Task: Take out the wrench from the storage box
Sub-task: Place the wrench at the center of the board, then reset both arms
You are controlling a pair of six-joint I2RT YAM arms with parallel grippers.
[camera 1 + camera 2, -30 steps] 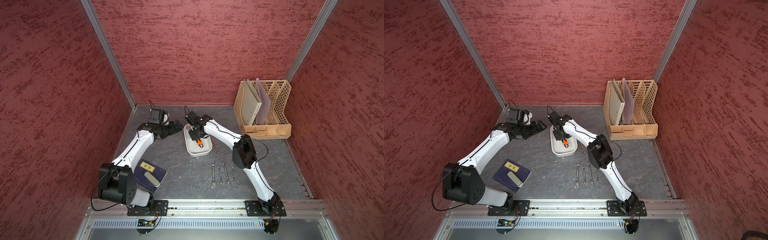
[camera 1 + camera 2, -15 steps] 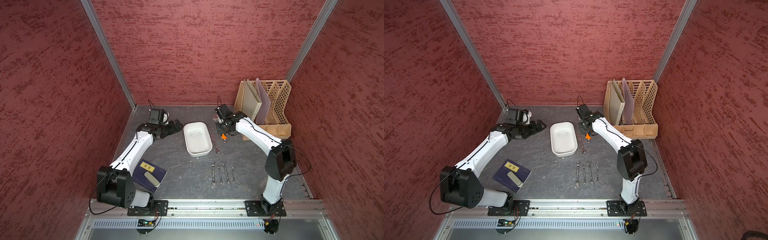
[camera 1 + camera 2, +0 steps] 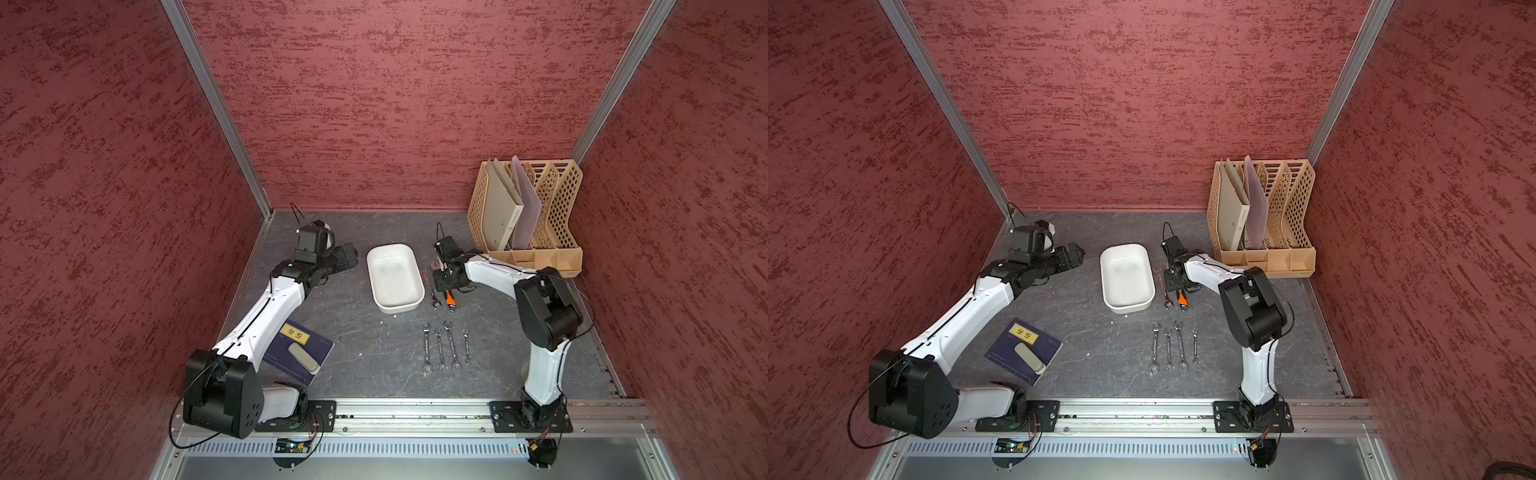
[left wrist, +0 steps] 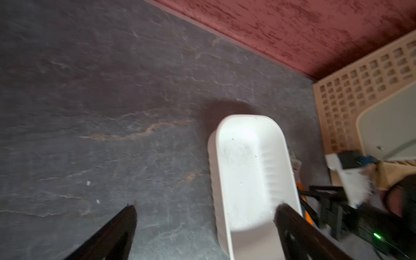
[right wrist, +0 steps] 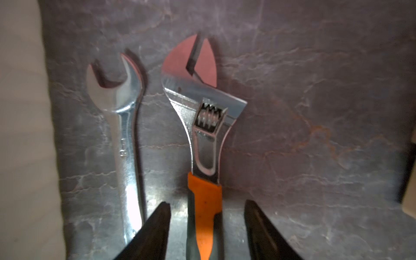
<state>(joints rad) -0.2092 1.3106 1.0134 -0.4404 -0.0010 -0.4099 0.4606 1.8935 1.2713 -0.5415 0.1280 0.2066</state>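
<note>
Your bench (image 3: 361,332) was a dark, slate-like slab with pale veins. On it sat the storage box (image 3: 395,307), a smooth white plastic tub with rounded corners. Your left hand (image 4: 206,206) hung spread wide near the box, gripping nothing. Your right hand (image 5: 207,203) stood partly spread, its black fingers either side of the wrench (image 5: 203,144) and clear of its grip. That wrench, polished steel with a ridged screw and orange rubber handle, lay flat on the bench outside the box. A slim, fork-ended steel spanner (image 5: 126,135) lay between them.
</note>
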